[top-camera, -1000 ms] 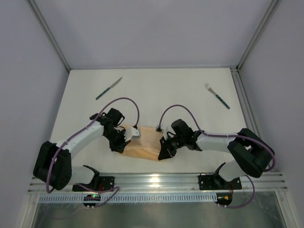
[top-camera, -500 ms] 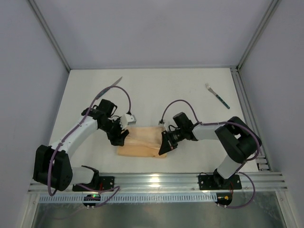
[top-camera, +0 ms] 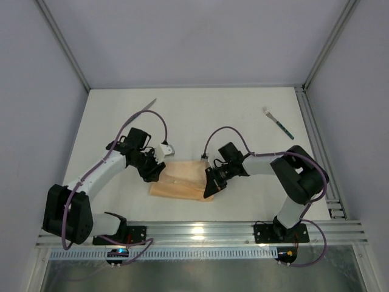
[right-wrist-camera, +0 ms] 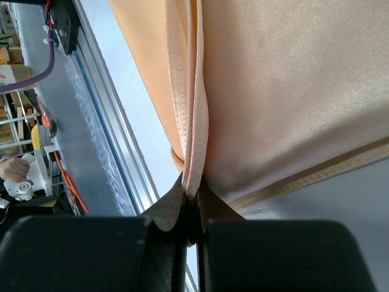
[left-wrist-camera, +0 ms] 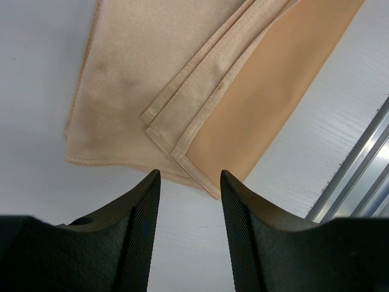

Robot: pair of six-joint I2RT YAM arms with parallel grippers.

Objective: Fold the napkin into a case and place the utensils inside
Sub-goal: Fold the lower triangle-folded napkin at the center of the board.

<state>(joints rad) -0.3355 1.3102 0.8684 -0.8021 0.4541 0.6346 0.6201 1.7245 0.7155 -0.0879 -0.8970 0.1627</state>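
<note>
So the right gripper (right-wrist-camera: pixel 191 204) is pinched tight on the stacked hems at the right end of the half-folded napkin (top-camera: pixel 182 180), probably to anchor it on the near side of the table (top-camera: pixel 200 121), while the left gripper (left-wrist-camera: pixel 189 176) hovers half-open and empty just off its left corner, with the knife (top-camera: pixel 151 102) and fork (top-camera: pixel 278 123) way off at the back.

A white table (top-camera: pixel 200 121) sits within grey walls (top-camera: pixel 182 42), a ribbed aluminium rail (top-camera: pixel 200 230) along its near edge.
</note>
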